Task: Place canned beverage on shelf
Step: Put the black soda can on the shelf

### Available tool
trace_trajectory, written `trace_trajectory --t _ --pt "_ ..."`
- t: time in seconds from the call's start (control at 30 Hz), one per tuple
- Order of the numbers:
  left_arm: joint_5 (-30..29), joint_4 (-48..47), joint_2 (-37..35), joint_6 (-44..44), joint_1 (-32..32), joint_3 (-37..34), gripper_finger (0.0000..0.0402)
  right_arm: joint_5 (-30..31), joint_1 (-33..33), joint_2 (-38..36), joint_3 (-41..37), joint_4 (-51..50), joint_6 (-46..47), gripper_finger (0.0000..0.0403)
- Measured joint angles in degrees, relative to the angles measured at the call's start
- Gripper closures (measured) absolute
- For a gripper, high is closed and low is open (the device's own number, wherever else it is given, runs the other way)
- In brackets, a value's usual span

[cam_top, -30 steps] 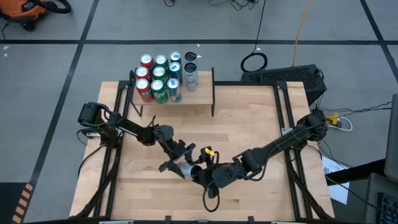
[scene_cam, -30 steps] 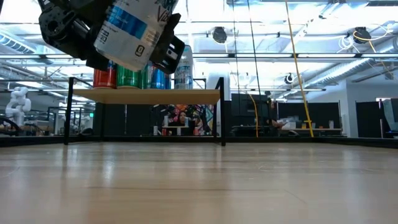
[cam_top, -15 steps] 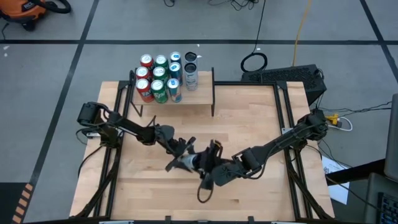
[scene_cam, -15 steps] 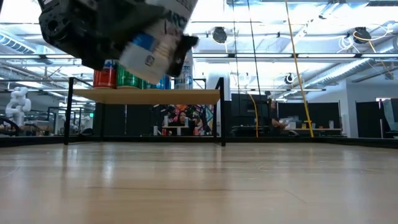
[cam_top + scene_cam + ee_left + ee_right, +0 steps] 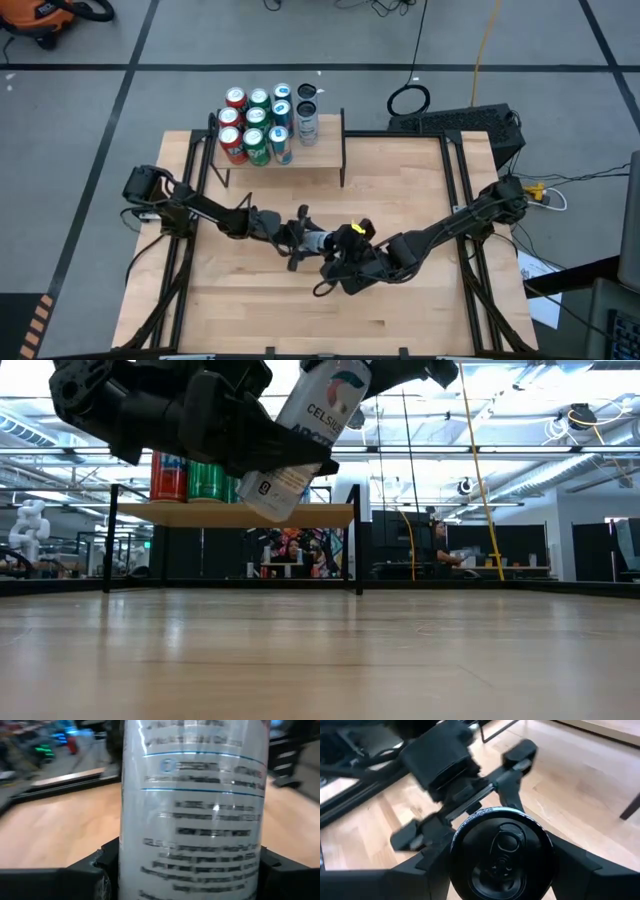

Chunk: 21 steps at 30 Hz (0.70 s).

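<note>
A white canned beverage [image 5: 312, 422] with blue lettering hangs tilted above the middle of the table, top end up. My left gripper [image 5: 301, 238] is shut on its lower part and my right gripper [image 5: 343, 250] on its top end; both meet at the can [image 5: 320, 241]. The shelf [image 5: 325, 152], a light-wood board on black uprights, stands at the table's far edge. Several red, green, blue and white cans stand on its left and middle. My left gripper pinches the can's lower body [image 5: 190, 845] between its two fingers [image 5: 95, 870], which lie across the can and come nearly level from the table's left. The can is lifted clear of the table and tilted. My right gripper has the can's top end [image 5: 502, 851] between its two fingers [image 5: 427, 870], one on either side of the rim. It comes slanting down from the table's right, looking onto the lid.
The right end of the shelf board [image 5: 320, 515] is bare. Bare tabletop [image 5: 400, 190] lies between the grippers and the shelf. Black frame rails run along the table's left and right sides [image 5: 460, 180]. In the low view a person stands in the room beyond [image 5: 437, 550].
My left gripper has moved toward the far edge and rolled, turning the can from lying slanted to standing more upright, top end up. My right gripper has moved toward the far edge, rolled, and come onto the can's top end. The can stays clear of the table.
</note>
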Motion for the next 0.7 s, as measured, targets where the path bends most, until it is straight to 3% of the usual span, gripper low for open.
trace_trajectory --t 0.13,0.37,0.47,0.7 --pt "-6.4 -0.1 0.0 1.8 -2.0 0.0 0.0148 -0.1 -0.1 0.0 0.0 -0.7 1.9 0.016" --pt "-7.7 -0.3 0.1 -0.2 -2.3 -0.2 0.0167 2.5 0.0 0.0 0.0 3.0 -15.6 0.0103" --pt "-2.0 0.0 0.3 -3.3 -1.4 -0.3 0.0168 2.2 0.7 -1.3 0.2 4.0 -19.9 0.0076" --pt "20.7 6.1 0.2 -10.1 2.6 -0.3 0.0168 1.7 5.3 -3.7 0.2 1.8 -29.9 0.0055"
